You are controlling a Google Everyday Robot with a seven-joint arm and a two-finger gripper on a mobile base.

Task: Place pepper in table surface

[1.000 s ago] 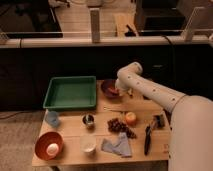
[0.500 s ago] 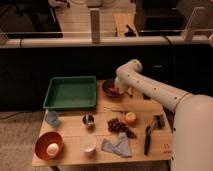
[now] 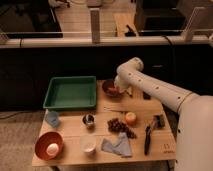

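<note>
The pepper [image 3: 114,91] shows as a reddish bit in the dark bowl [image 3: 108,88] at the table surface's [image 3: 107,104] far edge. My gripper [image 3: 119,90] is raised above that bowl, its fingers closed; whether they pinch the pepper I cannot tell. The green tray [image 3: 71,92] lies just left.

Claw [image 3: 118,91] above bowl [image 3: 108,88], right of tray [image 3: 70,93].
</note>
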